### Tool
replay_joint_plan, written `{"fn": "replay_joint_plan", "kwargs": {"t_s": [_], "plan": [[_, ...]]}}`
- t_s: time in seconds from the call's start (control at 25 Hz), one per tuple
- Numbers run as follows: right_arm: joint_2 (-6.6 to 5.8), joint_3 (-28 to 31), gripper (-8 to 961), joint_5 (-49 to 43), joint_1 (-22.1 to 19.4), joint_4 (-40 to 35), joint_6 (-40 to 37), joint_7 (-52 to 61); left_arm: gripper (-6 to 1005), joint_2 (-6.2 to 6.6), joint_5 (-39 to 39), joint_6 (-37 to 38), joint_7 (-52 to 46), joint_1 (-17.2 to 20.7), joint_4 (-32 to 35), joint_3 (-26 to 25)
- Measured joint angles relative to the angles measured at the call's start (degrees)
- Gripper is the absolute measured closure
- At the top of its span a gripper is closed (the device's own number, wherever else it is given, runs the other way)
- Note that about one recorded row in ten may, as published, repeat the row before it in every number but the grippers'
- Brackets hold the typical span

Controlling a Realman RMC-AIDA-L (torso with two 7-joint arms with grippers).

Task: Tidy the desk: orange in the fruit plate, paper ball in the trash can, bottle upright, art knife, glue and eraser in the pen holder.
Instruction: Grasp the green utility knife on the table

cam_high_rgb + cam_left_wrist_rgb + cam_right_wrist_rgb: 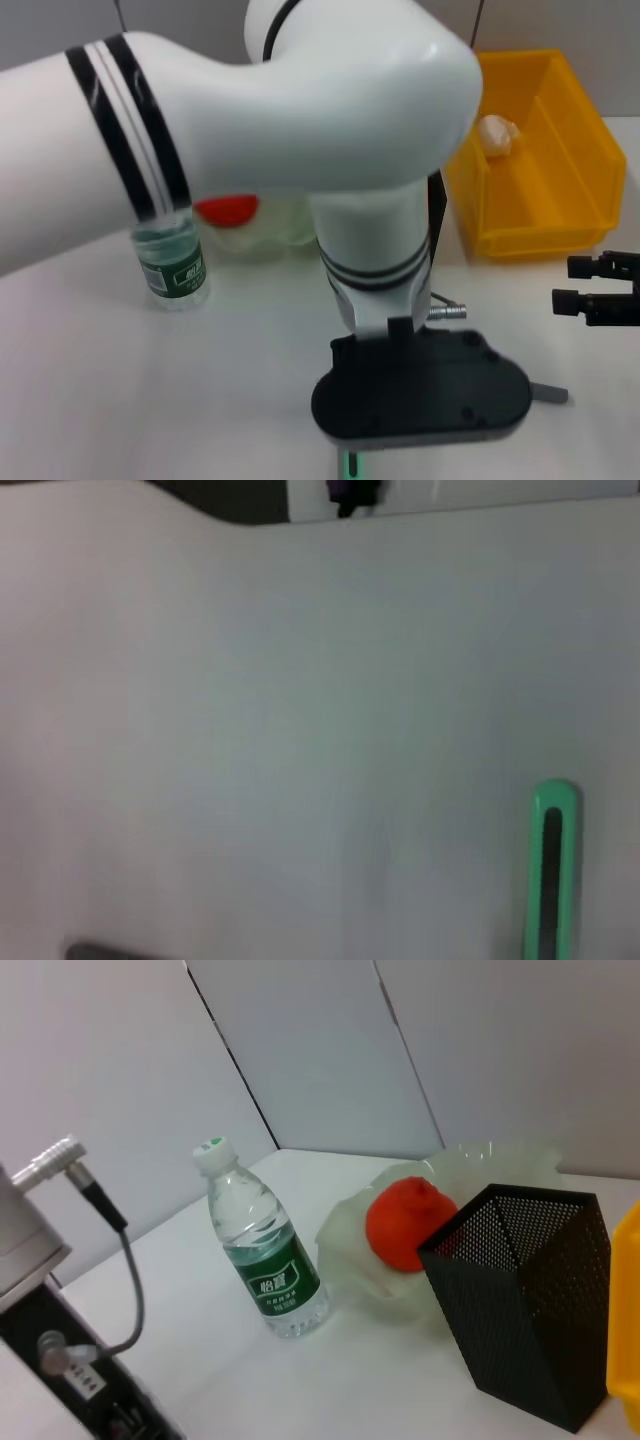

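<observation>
Desk, mid-tidy. Orange (410, 1223) in plate (500, 1165); bottle (262, 1245) upright; paper ball (497, 134) in yellow bin (560, 215). Left gripper (420, 395), lower centre, over green knife (551, 875): holds nothing. Right gripper (600, 290) parked. Next likely: grasp knife.

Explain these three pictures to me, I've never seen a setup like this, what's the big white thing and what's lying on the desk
The big white shape is the robot's own left arm, seen from a camera on its head. The other two pictures come from cameras on its wrists.

On the white desk stands a clear plastic water bottle with a green label, upright. Beside it a pale translucent fruit plate holds an orange-red fruit. A black mesh pen holder stands next to the plate. The yellow plastic bin holds a crumpled paper ball.

The left wrist picture shows a green-handled art knife lying on the desk. The right gripper waits at the desk's right edge. Nothing visibly is held.
</observation>
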Motion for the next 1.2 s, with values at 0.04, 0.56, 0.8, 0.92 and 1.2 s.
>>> {"fn": "replay_joint_plan", "kwargs": {"t_s": [0.04, 0.56, 0.8, 0.92, 1.2], "plan": [[0.05, 0.0, 127, 0.0, 0.11, -0.01, -0.01, 0.0, 323, 0.0, -0.7, -0.01, -0.04, -0.59, -1.38, -0.89], [0.83, -0.02, 127, -0.13, 1.22, -0.07, 0.23, 0.01, 322, 0.0, -3.1, -0.96, -1.85, -1.46, -7.2, -2.96], [0.96, -0.17, 127, -0.57, 1.79, -0.11, 0.11, -0.01, 322, 0.0, -2.45, -2.03, -3.69, -1.46, -8.08, -1.61], [1.03, -0.95, 127, -0.63, 1.86, -0.11, 0.44, -0.03, 322, 0.0, -1.64, -2.56, -4.75, -1.46, -8.38, -0.8], [1.06, -1.53, 127, -0.64, 1.95, -0.1, 0.68, -0.07, 322, 0.0, -0.47, -2.98, -6.95, -1.42, -8.61, 0.96]]}}
